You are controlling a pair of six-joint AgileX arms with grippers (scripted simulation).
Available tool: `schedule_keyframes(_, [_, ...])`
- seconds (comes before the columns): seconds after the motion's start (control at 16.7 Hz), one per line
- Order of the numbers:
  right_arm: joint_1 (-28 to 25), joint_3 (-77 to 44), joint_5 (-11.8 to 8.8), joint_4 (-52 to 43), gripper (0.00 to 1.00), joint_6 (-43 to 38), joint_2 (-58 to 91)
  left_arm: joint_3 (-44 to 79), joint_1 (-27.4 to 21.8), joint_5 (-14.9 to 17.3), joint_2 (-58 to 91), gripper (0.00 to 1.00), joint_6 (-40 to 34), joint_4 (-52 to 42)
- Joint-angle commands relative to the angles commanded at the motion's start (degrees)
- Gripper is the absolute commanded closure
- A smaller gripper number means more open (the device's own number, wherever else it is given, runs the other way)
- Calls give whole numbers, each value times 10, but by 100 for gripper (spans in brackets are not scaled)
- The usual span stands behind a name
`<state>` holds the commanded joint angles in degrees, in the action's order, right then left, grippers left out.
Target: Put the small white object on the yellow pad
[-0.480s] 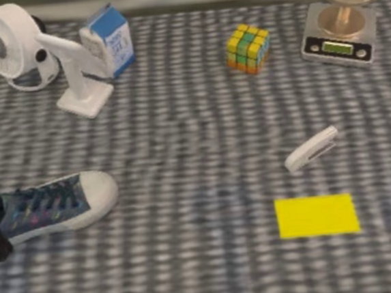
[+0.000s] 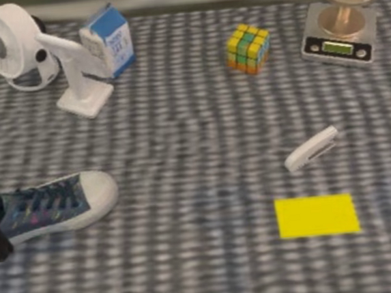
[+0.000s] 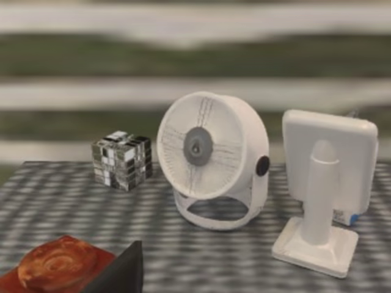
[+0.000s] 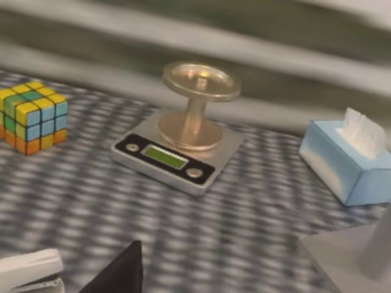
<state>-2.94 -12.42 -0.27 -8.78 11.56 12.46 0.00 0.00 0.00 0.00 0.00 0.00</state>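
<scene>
The small white object lies free on the worktop just behind the yellow pad, its long axis diagonal. The right arm seems nearer; whether either gripper is open or closed, I cannot tell.

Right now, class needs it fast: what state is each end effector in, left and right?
Left end effector: cannot be told; only a dark edge shows in its wrist view.
Right end effector: cannot be told, same reason.
</scene>
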Motion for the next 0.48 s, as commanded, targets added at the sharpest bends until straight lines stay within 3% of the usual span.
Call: schedule_keyframes(0.48, [-75,-392,3,-266,0,344,465,0,0,0,0,0,0,0])
